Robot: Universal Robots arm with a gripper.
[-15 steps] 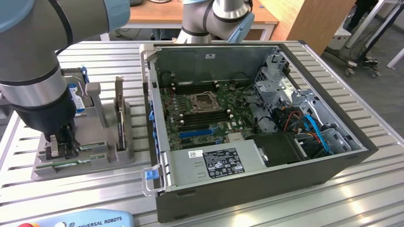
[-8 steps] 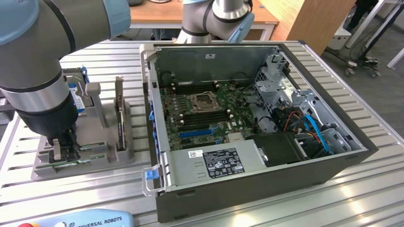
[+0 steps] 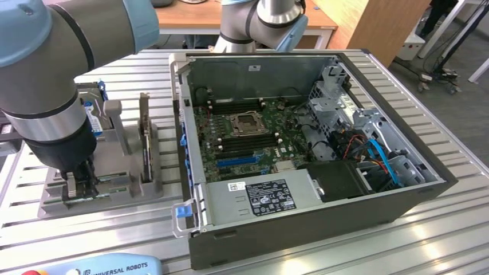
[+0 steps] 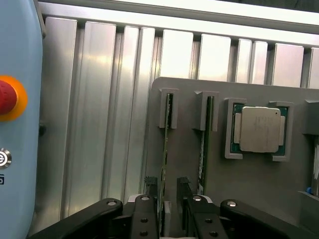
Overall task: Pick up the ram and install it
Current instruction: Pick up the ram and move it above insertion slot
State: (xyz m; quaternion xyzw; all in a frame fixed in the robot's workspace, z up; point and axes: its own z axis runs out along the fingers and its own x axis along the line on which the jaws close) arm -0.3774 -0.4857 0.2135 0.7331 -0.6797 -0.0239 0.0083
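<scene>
I was at the pick-up step. The gripper [image 4: 167,191] stood wide open and empty, fingers [image 4: 151,189] straddling the ram [image 4: 166,134], which stood upright in its holder [image 3: 114,192] at nine o'clock from the case [image 3: 306,229] in the exterior view. A grip would, I judged, call for closing squarely.

We are finding one end of the ram [image 4: 165,144], slotted in the gray holder [image 4: 188,149], hiding behind the gripper [image 4: 167,186].

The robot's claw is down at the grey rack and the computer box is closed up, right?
No, the computer box is open: the exterior view shows its green board inside. The claw is indeed down at the grey rack.
</scene>
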